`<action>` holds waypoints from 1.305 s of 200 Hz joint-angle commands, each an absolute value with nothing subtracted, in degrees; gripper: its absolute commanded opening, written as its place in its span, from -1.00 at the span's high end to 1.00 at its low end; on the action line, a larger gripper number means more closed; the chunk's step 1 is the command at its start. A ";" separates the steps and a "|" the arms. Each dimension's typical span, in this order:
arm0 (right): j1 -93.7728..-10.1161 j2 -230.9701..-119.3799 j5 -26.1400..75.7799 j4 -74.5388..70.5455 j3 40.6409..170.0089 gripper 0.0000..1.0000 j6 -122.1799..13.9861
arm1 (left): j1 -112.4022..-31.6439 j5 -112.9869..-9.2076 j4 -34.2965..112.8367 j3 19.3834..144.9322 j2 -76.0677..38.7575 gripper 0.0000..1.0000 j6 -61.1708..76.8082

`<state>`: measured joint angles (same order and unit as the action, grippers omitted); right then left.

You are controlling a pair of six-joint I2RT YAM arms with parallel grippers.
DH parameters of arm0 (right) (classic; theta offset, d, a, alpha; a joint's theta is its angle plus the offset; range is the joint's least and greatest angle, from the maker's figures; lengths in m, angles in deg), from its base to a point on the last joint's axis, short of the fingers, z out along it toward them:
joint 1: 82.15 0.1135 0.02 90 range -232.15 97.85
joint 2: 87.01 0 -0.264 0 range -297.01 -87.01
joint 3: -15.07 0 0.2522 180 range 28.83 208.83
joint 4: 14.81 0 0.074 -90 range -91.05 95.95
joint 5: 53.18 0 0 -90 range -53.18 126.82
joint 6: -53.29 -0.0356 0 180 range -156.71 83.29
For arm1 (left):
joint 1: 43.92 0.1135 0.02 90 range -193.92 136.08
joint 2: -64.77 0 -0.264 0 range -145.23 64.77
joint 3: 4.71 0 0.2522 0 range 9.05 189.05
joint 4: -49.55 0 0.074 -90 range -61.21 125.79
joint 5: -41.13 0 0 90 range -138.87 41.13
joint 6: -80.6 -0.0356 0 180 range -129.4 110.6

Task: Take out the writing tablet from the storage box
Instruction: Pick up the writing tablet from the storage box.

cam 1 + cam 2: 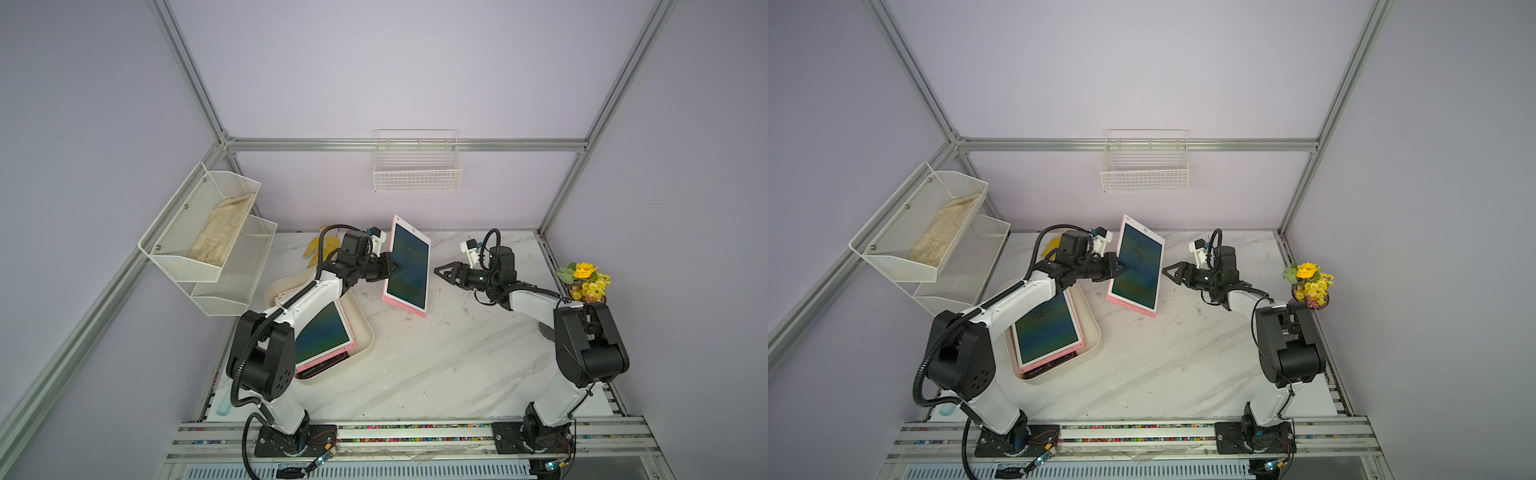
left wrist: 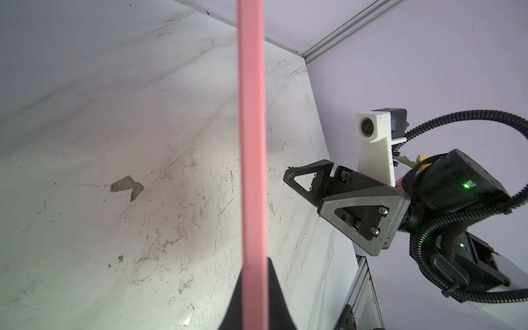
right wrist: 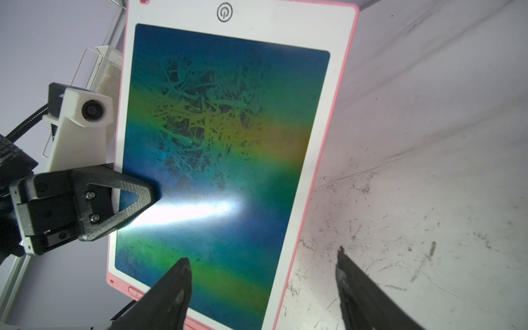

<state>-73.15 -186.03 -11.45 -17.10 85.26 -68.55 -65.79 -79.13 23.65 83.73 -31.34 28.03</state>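
Left arm (image 1: 309, 297) reaches out over the cream-white shallow plastic storage box (image 1: 367, 337) by the left edge of the white marbled tabletop (image 1: 436, 365).

Left jaws: clamped on the long side of a pink-framed, white-bezelled writing tablet with a dark rainbow-tinted screen (image 1: 409, 266). The left wrist view shows its pink edge (image 2: 253, 143) pinched between the two black fingers.

Tablet: clear of the box, just beside its right wall. It stands steeply on end over the middle of the tabletop, nearer the far edge, with the screen facing the right arm (image 1: 536, 297). Can't tell whether its lower edge touches the tabletop.

Right jaws: spread wide, nothing between them. They point at the screen (image 3: 223, 157) from a short gap, not touching.

In the box: another pink-framed tablet (image 1: 320, 332) lies flat, screen up, on top of a darker slab.
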 commanded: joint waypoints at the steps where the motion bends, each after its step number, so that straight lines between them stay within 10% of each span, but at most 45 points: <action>1: -73.27 -186.62 -14.17 -21.64 84.04 -0.65 -70.70 | -65.32 -84.79 33.81 81.13 -27.16 0.95 28.65; 131: -72.96 -187.49 -17.71 -25.72 83.13 -0.59 -71.86 | -63.61 -96.74 56.43 73.58 -31.16 0.92 39.03; 261: -72.21 -188.44 -23.21 -32.10 83.46 -0.13 -75.21 | -63.61 -96.60 57.23 72.92 -37.99 0.63 39.07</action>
